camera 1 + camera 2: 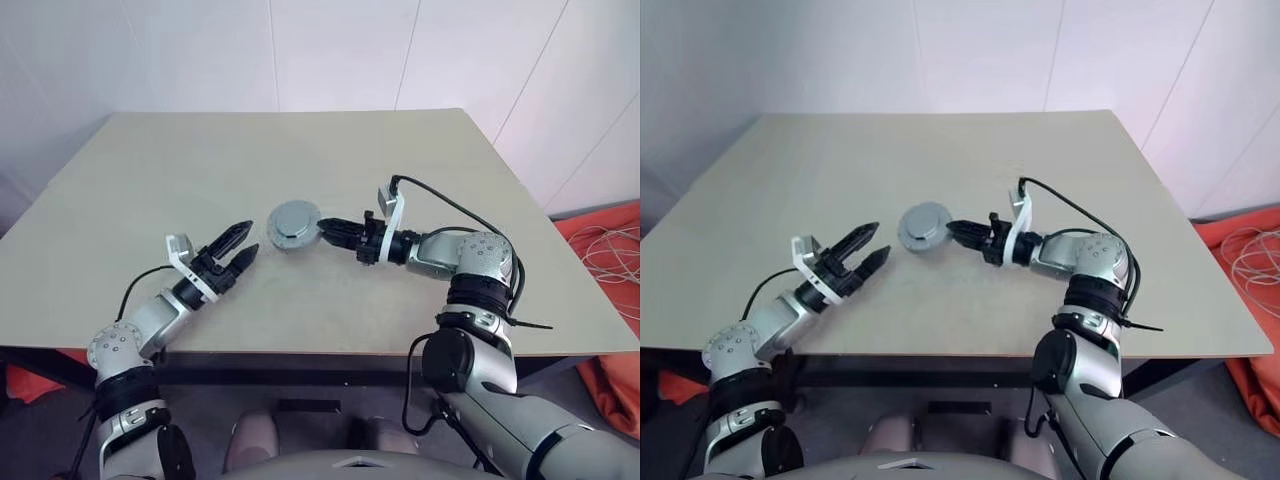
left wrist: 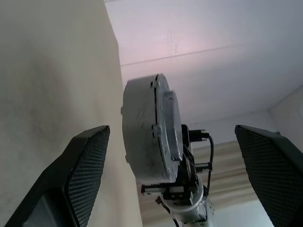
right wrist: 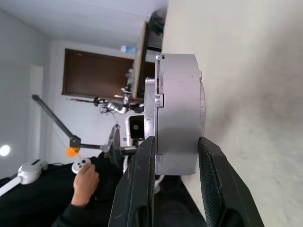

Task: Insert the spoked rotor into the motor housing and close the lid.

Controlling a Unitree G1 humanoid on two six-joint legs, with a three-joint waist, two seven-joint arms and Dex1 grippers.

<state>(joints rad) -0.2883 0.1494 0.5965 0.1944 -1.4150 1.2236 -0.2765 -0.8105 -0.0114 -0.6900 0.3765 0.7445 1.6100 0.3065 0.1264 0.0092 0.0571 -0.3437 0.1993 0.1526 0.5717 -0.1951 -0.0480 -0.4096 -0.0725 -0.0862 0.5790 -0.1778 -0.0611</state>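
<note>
Metal by the look of it, the closed housing (image 1: pixel 294 224) reads as a stiff, fairly heavy puck with a smooth grey wall, so it could slip or swing in a two-finger pinch. The lid (image 2: pixel 166 130) sits on it as a shallower disc with a raised centre, and the seam between the two looks even; the rotor I take to be inside, though nothing shows it.

The right hand (image 1: pixel 328 231) grips the housing by its edge, one finger on the lid side and one on the opposite face, as the right wrist view shows. That is a hold near the rim, not through the middle, so I judge the weight hangs off to one side and any quick turn could twist it loose. The puck is clear of the worktop (image 1: pixel 150 180), not resting on it.

The left hand (image 1: pixel 238 246) stands spread wide and empty just beside the housing, apart from it.

Open worktop lies all around, its edges well apart from the housing, so setting it down flat nearby looks unhindered.
</note>
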